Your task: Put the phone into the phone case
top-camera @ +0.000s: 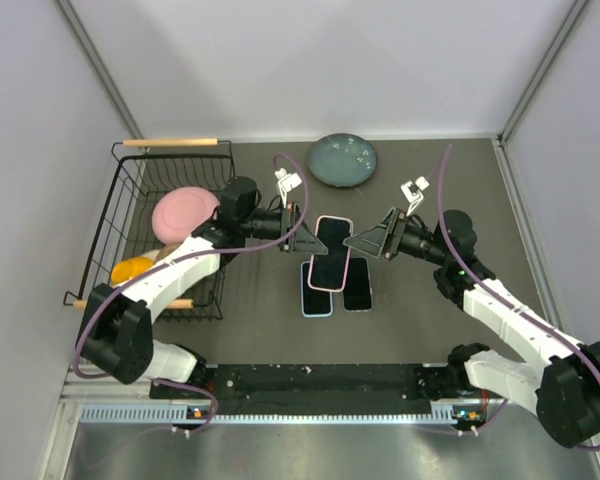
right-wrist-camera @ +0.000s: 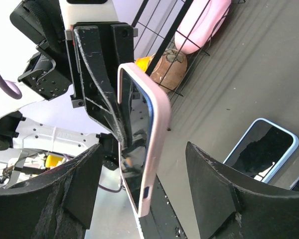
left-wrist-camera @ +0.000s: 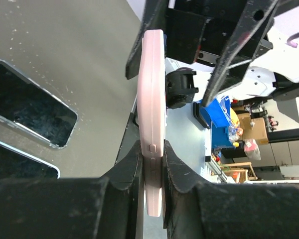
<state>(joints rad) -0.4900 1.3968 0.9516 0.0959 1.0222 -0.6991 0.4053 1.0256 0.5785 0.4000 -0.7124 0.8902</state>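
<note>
The left gripper (left-wrist-camera: 152, 157) is clamped on one long side of the pink phone case (left-wrist-camera: 152, 84) and holds it clear of the table (top-camera: 430, 200), probably to leave the far side free for pressing. The right gripper (right-wrist-camera: 143, 149) stands open with a finger on each side of the case, touching neither face.

The phone (right-wrist-camera: 138, 144) sits in the case. The right wrist view shows its blue rim apparently proud at one corner, which the edge-on left wrist view hides. The top view shows the two spare phones (top-camera: 317, 290) lying flat beneath.

Left fingers (left-wrist-camera: 124, 169) clamped, right fingers (right-wrist-camera: 214, 184) spread wide.
</note>
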